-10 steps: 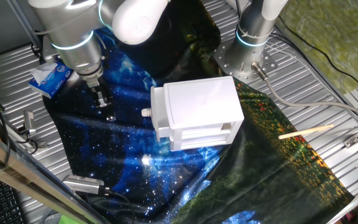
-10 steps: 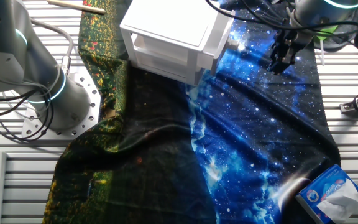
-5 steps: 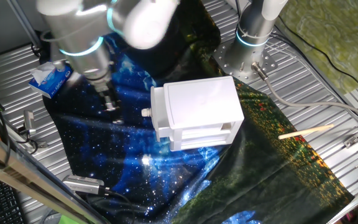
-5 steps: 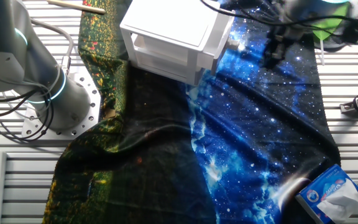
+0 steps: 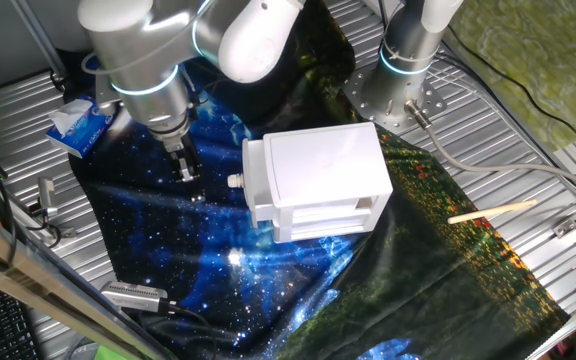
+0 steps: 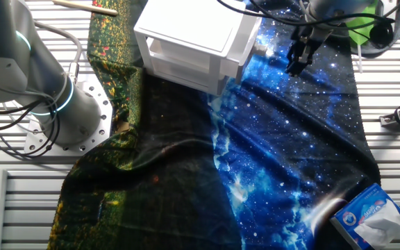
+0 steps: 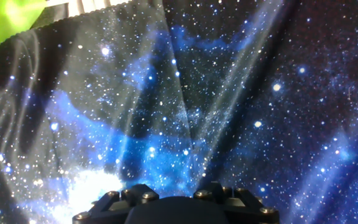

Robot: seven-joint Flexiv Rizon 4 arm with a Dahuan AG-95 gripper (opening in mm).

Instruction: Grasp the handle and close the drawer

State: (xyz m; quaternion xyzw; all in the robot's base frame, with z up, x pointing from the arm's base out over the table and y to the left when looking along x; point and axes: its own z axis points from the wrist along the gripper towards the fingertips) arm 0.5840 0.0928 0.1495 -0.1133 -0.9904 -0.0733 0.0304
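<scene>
The black two-finger tool (image 5: 187, 172) hangs over the star-printed blue cloth (image 5: 168, 240), holding nothing; its fingers are parted. The tiny white round handle (image 5: 235, 182) lies just beside it, toward the white plastic drawer (image 5: 255, 185), which sits slightly out. Best to lower level with the knob, straddle it squarely, then push straight in.

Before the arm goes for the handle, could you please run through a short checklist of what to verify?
1. Handle visible and unobstructed: ok.
2. Gripper level with the handle: not ok, it hangs beside it over the starry cloth.
3. Gripper free of any object: ok.
4. Jaw opening wide enough for the handle: cannot tell.
5. Drawer closed: not ok, its front stands slightly proud of the cabinet.
6. Handle in hand view: not ok, only cloth shows.
</scene>
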